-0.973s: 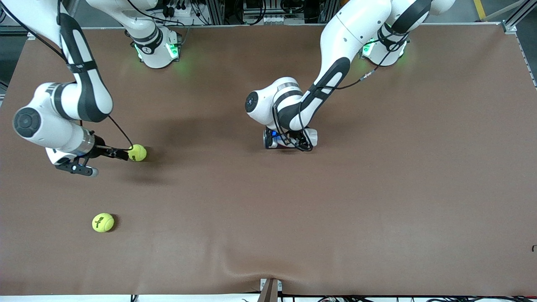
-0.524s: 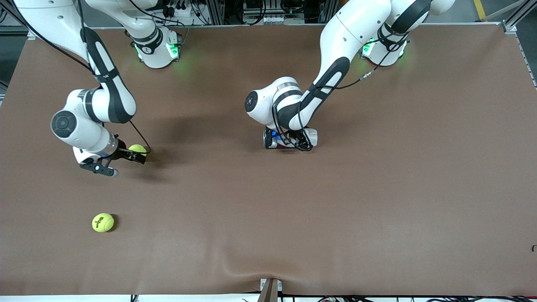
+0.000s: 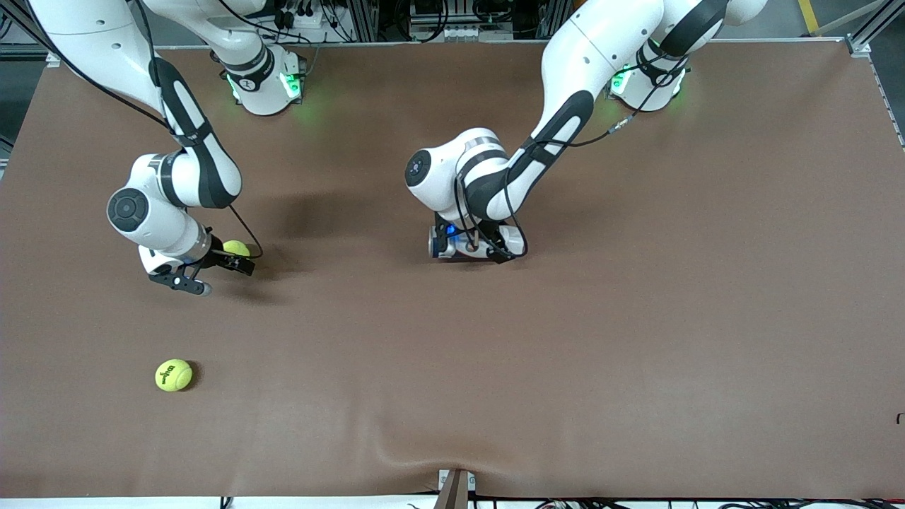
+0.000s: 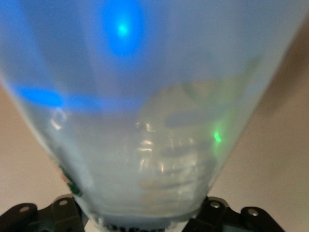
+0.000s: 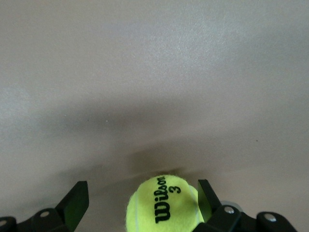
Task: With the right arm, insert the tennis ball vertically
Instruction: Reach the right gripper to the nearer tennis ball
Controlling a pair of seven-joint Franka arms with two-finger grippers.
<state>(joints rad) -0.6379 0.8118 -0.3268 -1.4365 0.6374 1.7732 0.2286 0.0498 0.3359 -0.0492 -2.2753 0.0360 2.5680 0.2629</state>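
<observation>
Right tool (image 3: 212, 272): we see it low over the bench (image 3: 636, 318), fingers spread wide, now straddling the nearer-to-base tennis ball (image 5: 161, 205); a second ago it sat off to the side of that ball, so it has slid in around it.
Grip: not made yet; in the right wrist view one finger (image 5: 205, 200) is close against the ball and the other (image 5: 76, 203) stands well apart.
Left tool (image 3: 470, 244): we judge it clamped on a clear plastic tube (image 4: 145, 121) near the bench middle; it has shifted slightly toward the right arm's end.
Tube: it fills the left wrist view; we cannot tell its tilt.
Second tennis ball (image 3: 173, 375): lies alone, nearer the front camera, untouched.
Meaning: we judge the approach finished; closing on the ball comes next, then the carry to the tube.
</observation>
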